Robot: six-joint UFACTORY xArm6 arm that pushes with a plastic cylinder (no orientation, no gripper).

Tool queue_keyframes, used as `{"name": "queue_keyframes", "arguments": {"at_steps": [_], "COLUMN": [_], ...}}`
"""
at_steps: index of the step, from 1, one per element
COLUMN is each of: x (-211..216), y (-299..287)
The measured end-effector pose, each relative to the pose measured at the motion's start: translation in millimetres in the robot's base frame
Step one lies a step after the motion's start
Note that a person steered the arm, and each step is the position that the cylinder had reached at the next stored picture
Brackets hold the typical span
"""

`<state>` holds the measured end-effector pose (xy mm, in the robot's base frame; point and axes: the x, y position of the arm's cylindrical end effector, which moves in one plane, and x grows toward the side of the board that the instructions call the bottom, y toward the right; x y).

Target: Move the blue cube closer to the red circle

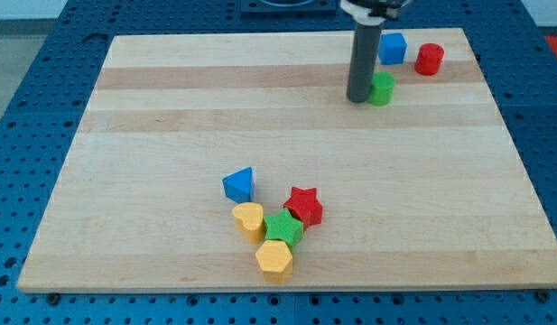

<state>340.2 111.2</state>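
**Blue cube near the red circle, small gap left**

Board carries all; my tip has no jaws, only a bare rod, touching the green block; blue cube sits at view's top right, just beside red circle; a short push right likely remains

Worktop: pale wood, banded grain, smooth matt finish. Blue cube, red circle, green star, yellow heart: matt plastic, finely ribbed. Rod: dark, dull sheen. Surround: blue perforated panel.
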Motion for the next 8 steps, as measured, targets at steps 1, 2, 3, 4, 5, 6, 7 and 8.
{"name": "queue_keyframes", "arguments": {"at_steps": [1,2,3,4,5,6,7,8], "x": [-17.8,-34.8,-36.2,-18.6,-15.7,-39.3,-91.8,-95.1], "y": [29.2,58.0,67.0,25.2,-21.2,-34.3,-27.2,-25.3]}}
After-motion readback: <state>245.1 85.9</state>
